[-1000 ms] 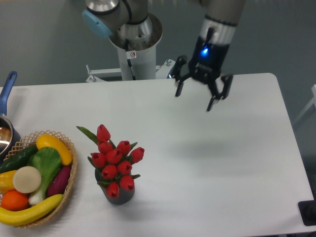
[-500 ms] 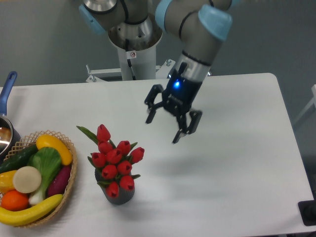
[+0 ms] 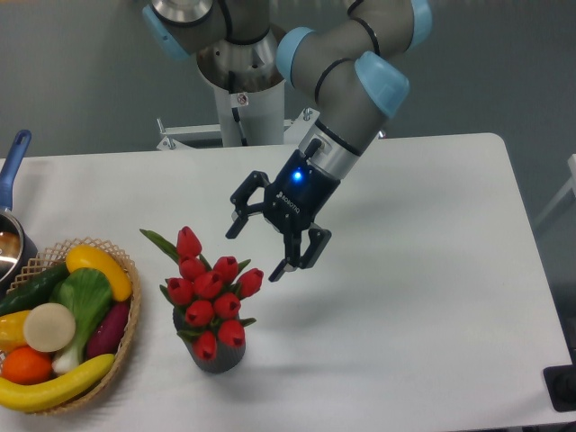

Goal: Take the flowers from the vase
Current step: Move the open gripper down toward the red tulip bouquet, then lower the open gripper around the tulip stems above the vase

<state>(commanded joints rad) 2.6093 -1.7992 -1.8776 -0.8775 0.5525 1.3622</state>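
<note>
Table (image 3: 423, 297), white, bearing all items listed below.

Arm, one UR5e, reaching from its pedestal at the rear toward the front left. Gripper (image 3: 255, 248) at its end, tilted down-left, fingers spread apart and grasping nothing; a blue light shows on the wrist.

Wicker basket (image 3: 126, 337), left front edge, filled with toy fruit and vegetables: bananas, cucumber, orange and others. Well apart from the gripper and not in the approach path.

Flowers (image 3: 209, 292), red tulip buds with green leaves, standing in the vase, front left of centre. They lie below and slightly left of the gripper, close beside it but, by appearance, not touching; the nearest bud sits just under the lower finger. Long axis of the bunch runs roughly upright, leaning a little toward the rear left. Judgement: the open jaws need to come down and left to straddle the buds or stems.

Vase (image 3: 217, 357), dark grey, small, mostly hidden beneath the blooms.

Pot (image 3: 11, 236), far left edge, blue handle, partly out of view.
</note>
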